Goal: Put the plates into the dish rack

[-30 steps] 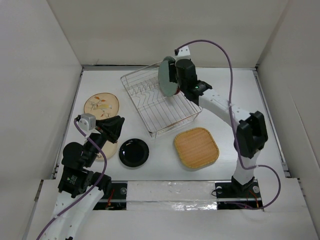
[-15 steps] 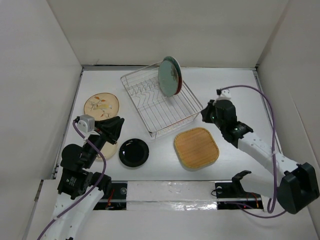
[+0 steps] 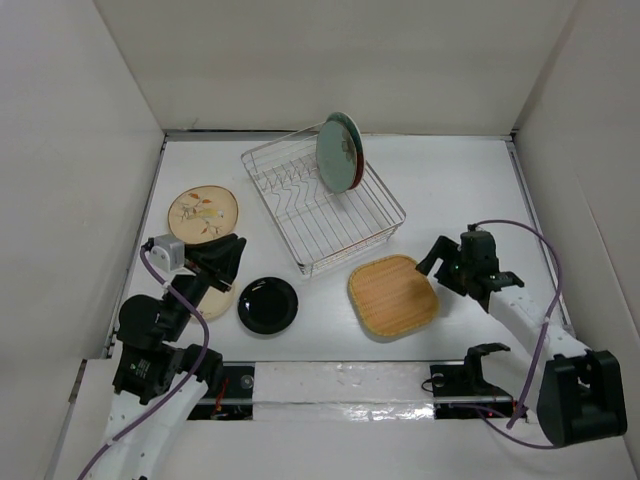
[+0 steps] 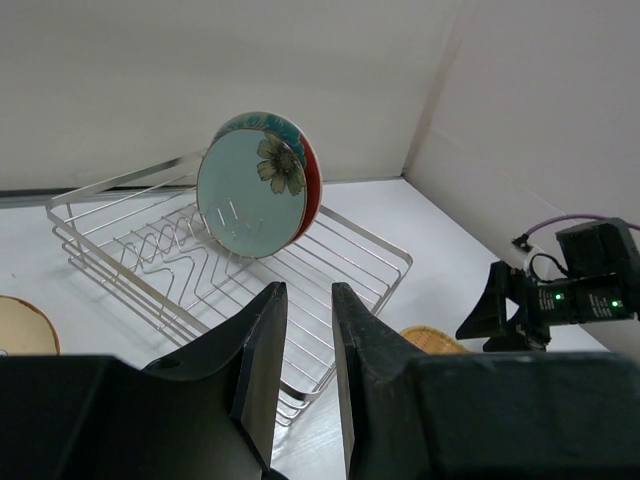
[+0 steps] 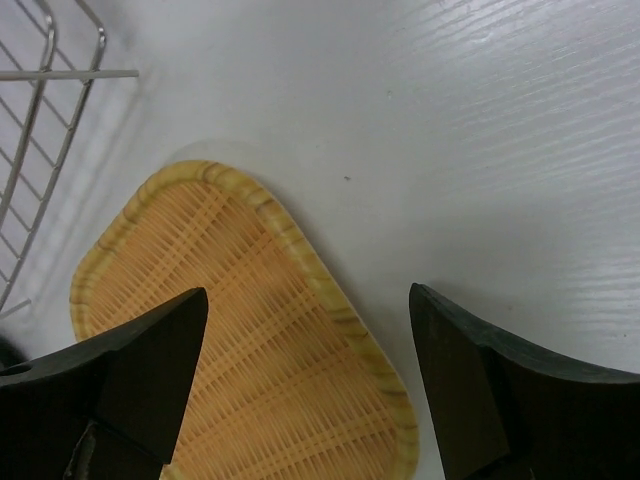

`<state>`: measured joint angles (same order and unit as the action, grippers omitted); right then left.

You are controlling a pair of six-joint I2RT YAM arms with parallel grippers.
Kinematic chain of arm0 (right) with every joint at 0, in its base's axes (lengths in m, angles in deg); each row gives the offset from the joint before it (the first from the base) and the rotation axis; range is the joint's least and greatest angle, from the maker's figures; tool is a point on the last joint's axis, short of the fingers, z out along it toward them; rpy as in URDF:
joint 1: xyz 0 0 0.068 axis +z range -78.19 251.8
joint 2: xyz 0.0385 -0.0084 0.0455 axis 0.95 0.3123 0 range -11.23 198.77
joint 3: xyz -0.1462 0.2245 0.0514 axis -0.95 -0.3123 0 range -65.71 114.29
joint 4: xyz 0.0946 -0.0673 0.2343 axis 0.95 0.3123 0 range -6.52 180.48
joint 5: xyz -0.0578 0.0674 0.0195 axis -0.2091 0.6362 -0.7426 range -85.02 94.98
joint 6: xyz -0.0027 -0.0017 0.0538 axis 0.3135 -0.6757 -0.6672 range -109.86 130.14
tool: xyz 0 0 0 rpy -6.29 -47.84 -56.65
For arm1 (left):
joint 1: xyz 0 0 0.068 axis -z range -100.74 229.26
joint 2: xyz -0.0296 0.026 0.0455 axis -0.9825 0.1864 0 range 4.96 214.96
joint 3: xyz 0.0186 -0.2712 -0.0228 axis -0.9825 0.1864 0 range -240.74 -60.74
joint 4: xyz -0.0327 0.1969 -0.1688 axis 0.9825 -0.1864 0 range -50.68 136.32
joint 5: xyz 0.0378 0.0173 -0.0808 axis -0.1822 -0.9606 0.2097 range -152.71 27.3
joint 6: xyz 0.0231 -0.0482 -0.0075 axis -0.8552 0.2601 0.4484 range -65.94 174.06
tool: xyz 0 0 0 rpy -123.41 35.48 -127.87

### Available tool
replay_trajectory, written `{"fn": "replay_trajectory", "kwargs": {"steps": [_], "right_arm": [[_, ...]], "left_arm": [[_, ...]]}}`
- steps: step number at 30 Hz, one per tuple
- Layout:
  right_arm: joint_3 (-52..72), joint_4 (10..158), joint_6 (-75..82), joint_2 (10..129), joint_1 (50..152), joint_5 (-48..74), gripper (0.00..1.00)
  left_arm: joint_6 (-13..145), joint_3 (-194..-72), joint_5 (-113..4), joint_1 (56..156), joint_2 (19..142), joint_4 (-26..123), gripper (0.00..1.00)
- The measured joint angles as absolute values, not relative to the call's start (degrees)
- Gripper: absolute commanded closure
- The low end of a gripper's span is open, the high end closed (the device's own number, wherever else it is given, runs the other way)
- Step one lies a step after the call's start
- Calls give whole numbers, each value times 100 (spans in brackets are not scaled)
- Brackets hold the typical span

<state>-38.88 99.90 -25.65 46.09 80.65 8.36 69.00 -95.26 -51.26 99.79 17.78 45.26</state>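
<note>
The dish rack (image 3: 330,230) stands at the middle back. A pale green plate (image 3: 335,155) stands upright in it, with a red patterned plate (image 3: 358,150) just behind. The tan floral plate (image 3: 203,214), the glossy black plate (image 3: 268,304) and the bamboo-coloured plate (image 3: 393,294) lie flat on the table. A cream plate (image 3: 216,301) shows partly under my left gripper (image 3: 232,252), whose jaws stand a narrow gap apart with nothing between (image 4: 308,290). My right gripper (image 3: 440,270) is wide open over the bamboo plate's (image 5: 230,350) right edge (image 5: 308,295), holding nothing.
White walls close in the table on three sides. The rack's near corner (image 5: 40,75) is just left of the bamboo plate. In the left wrist view the rack (image 4: 350,270) lies straight ahead, with the right gripper (image 4: 495,310) off to its right.
My right gripper has left the green plate standing in the rack, swung back and down to the bamboo plate's right edge, and opened wide. The left arm has barely shifted.
</note>
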Motion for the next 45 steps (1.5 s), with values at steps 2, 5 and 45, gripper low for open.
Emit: {"fn": "replay_trajectory", "kwargs": {"steps": [2,5,45], "right_arm": [[-3881,9863,-2517,4952,7944,1153,13],[-3796,9665,-2429,5488,7824,1614,14],[-3064,10454,-2346,5536,9472,2584,100]], "left_arm": [[6900,-9526,-5126,9979,1756,4524,78],[6900,-9526,-5128,9979,1741,4524,78],[6900,-9526,-5109,9977,1767,4524,78]]}}
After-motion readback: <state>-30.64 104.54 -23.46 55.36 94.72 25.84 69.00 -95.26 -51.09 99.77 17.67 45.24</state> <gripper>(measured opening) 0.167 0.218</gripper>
